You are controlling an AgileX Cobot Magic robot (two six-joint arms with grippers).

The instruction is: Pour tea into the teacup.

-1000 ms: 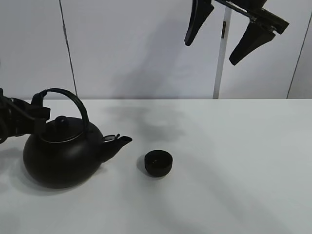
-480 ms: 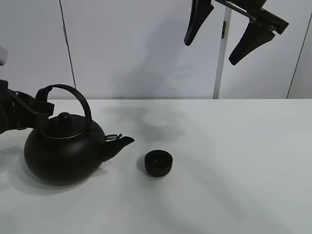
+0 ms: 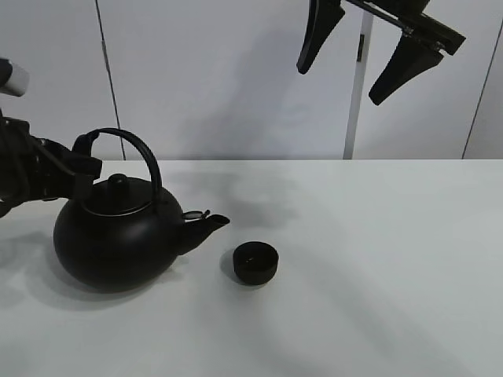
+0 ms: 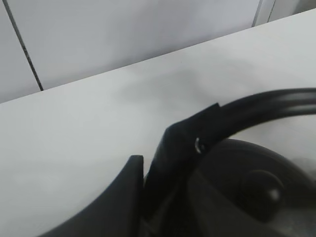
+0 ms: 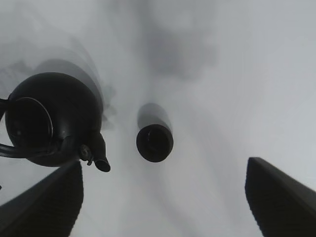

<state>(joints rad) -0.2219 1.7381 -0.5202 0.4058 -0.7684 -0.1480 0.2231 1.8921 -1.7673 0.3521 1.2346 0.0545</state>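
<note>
L gripper (image 3: 82,157) clamped on kettle (image 3: 118,239) handle, spout pointing 3 o'clock twd teacup (image 3: 255,262), near but not touching. R gripper (image 3: 339,85) up high, jaws wide apart.

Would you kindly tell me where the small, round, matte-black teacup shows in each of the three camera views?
Exterior high: the small round matte-black teacup stands on the white table, just right of the spout of the big round black kettle.
Left wrist: not in it; only the kettle's handle and lid show.
Right wrist: near the picture's middle, apart from the kettle's spout.
Shared landmark: the kettle, seen in all three views.
</note>
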